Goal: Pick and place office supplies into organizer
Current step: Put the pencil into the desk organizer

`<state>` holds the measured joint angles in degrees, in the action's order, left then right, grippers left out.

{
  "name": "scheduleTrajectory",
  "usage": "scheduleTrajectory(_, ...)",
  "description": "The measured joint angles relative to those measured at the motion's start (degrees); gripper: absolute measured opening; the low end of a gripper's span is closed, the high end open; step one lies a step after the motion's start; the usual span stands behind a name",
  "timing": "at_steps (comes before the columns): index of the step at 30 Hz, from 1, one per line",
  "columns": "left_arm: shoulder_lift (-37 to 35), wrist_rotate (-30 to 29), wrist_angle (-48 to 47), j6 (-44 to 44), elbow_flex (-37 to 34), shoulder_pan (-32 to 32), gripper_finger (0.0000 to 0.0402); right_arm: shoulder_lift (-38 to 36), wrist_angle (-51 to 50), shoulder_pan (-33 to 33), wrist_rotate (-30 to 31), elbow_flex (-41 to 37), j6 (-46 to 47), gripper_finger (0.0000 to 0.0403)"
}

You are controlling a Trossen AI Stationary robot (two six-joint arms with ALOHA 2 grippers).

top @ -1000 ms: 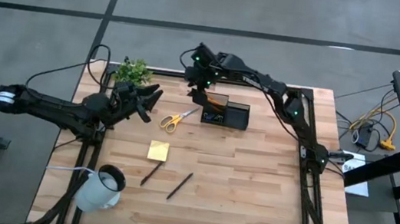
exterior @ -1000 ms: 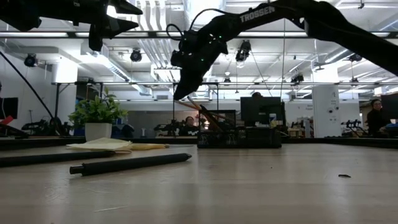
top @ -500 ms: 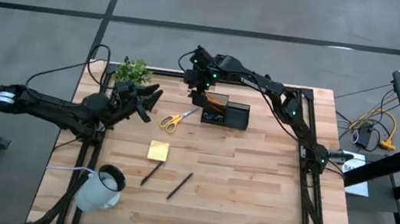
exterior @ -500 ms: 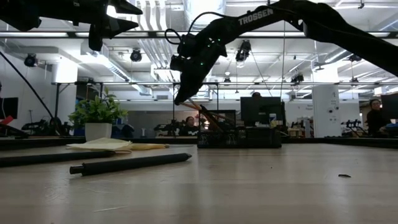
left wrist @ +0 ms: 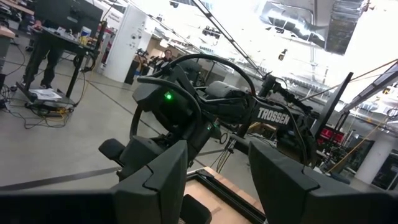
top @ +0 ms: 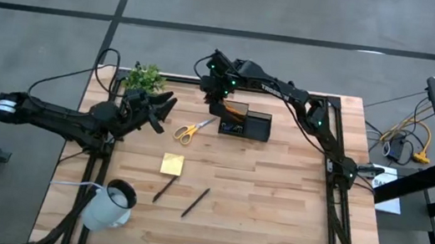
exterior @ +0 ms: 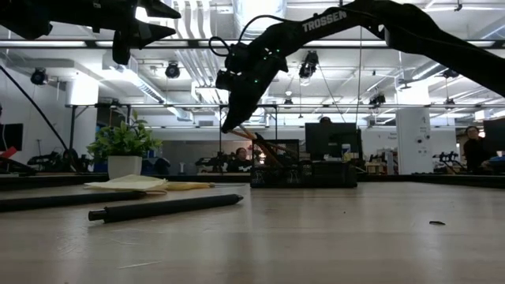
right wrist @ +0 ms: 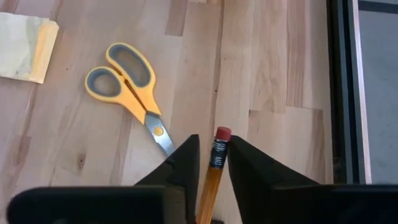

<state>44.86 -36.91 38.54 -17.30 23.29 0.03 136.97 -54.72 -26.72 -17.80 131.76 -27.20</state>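
Between the right claw's (right wrist: pixel 208 163) fingers sits a pencil (right wrist: pixel 214 163), its lower end hidden.

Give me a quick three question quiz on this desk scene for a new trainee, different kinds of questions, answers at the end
1. True or false: the yellow-handled scissors already stand in the organizer.
2. What sits between the right gripper's fingers?
A. a dark pen
B. an orange pencil with a red eraser
C. the sticky-note pad
3. Fill in: the two dark pens lie on the table to the right of the white ____.

Key
1. False; they lie flat on the table beside it.
2. B, the orange pencil.
3. mug.

The left gripper waits open near the plant.
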Motion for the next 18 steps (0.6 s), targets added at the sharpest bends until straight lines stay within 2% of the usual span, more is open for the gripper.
scheduleTrajectory(8, 0.0, 0.0, 0.0, 0.0, 0.0, 0.0, 0.0157, 0.0, -0.6, 0.4, -0.1, -0.1, -0.2, 0.0032)
scheduleTrajectory(18, 0.0, 0.0, 0.0, 0.0, 0.0, 0.0, 0.0157, -0.2, -0.6, 0.5, 0.2, 1.1, -0.4, 0.0028)
